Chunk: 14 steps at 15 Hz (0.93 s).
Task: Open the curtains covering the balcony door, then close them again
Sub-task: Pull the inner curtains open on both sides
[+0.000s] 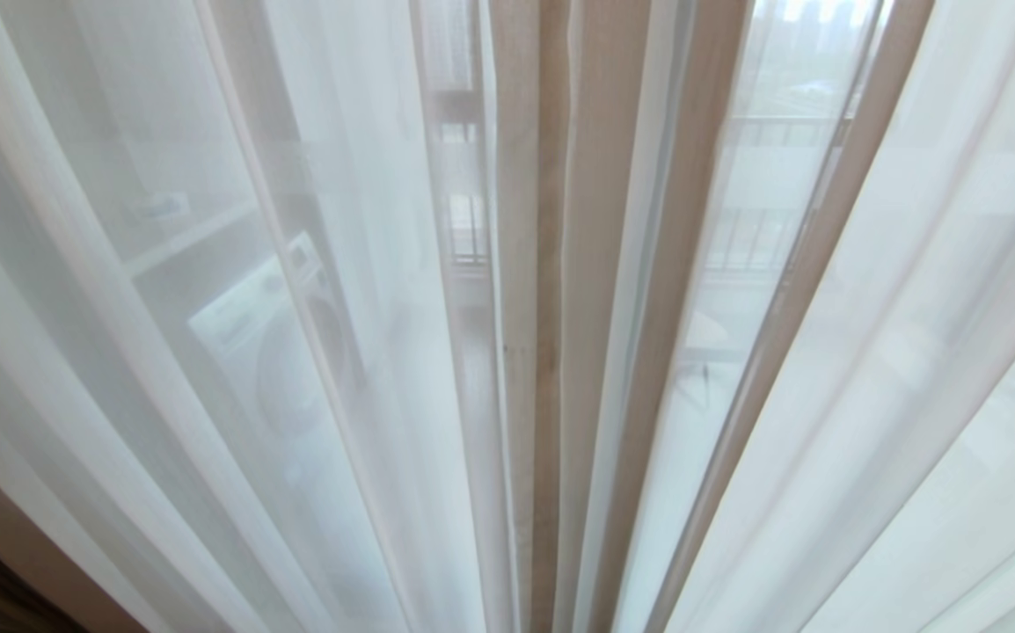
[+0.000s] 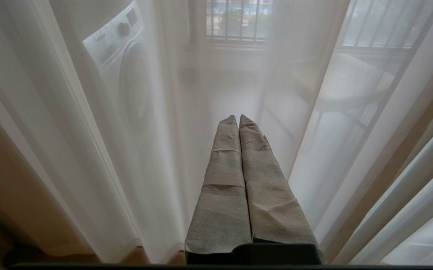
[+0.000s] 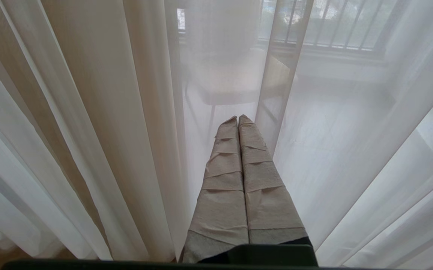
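Hanging drawn, sheer white curtains [image 1: 208, 352] with beige pleats, left tool [image 2: 238, 119] and right tool [image 3: 238, 119] clenched empty

Head view: you see the curtains [image 1: 551, 352] cut off at every edge, neither rail nor hem in frame. Behind the sheer layer [image 1: 235, 290] a washing machine [image 1: 274, 338] shows only as a pale blur; its panel markings are unreadable. The balcony railing [image 1: 754, 237] is veiled, and you cannot pick out the balcony door's frame. Neither pincer appears here. Right wrist view: a chair-like shape [image 3: 227, 80] stays hazy behind the fabric.
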{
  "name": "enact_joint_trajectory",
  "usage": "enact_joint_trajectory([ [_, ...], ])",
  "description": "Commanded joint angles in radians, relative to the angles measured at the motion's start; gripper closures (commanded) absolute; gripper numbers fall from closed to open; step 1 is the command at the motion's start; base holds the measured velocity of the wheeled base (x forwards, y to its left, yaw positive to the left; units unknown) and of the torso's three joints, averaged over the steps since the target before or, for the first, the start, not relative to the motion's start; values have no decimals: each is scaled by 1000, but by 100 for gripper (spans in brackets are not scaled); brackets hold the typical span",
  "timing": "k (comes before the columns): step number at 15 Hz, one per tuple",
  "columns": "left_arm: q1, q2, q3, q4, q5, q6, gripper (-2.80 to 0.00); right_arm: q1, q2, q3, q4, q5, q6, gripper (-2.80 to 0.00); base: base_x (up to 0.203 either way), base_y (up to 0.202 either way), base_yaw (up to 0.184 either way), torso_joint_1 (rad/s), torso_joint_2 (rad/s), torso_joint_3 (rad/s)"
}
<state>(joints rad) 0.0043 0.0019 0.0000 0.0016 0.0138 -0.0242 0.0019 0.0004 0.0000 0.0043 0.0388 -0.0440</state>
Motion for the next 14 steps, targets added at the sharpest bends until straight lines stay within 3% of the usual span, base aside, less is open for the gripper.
enact_joint_trajectory([
  [1,0,0,0,0,-4,19,0,1,0,0,0,1,0,0,0,0,0,0,0,0],
  [3,0,0,0,-2,-8,39,0,1,0,0,0,1,0,0,0,0,0,0,0,0],
  [7,0,0,0,-2,-2,32,0,0,0,0,0,1,0,0,0,0,0,0,0,0],
  [9,0,0,0,-2,3,-2,0,0,0,0,0,1,0,0,0,0,0,0,0,0],
  [14,0,0,0,-2,0,7,0,0,0,0,0,1,0,0,0,0,0,0,0,0],
])
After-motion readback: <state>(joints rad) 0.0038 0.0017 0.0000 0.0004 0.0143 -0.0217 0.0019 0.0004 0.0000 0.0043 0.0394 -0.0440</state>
